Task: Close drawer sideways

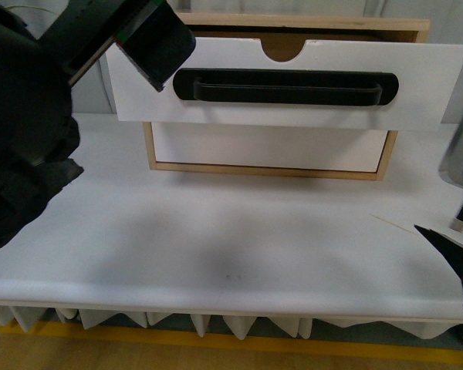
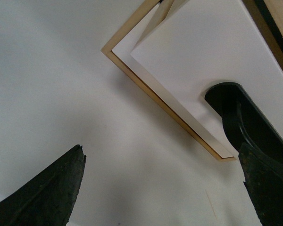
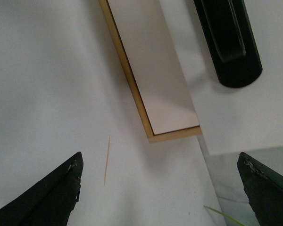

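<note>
The drawer (image 1: 309, 108) stands pulled out of the top of a small wooden cabinet (image 1: 386, 166). Its white front bears a long black bar handle (image 1: 285, 86) and a half-round notch (image 1: 282, 50). My left gripper (image 1: 150, 46) is open and empty, raised in front of the drawer front's left end. In the left wrist view the gripper (image 2: 162, 157) has the handle's end (image 2: 236, 113) beside one finger (image 2: 269, 188). My right gripper (image 1: 447, 227) is open and empty, low at the right, near the table. In the right wrist view the gripper (image 3: 160, 165) looks at the drawer's right end (image 3: 236, 108).
A plain white drawer front without a handle (image 1: 270, 146) sits shut below the open drawer. The cabinet stands at the back of a white table (image 1: 216, 247). A thin wooden stick (image 1: 392, 223) lies on the table near my right gripper and also shows in the right wrist view (image 3: 106, 160).
</note>
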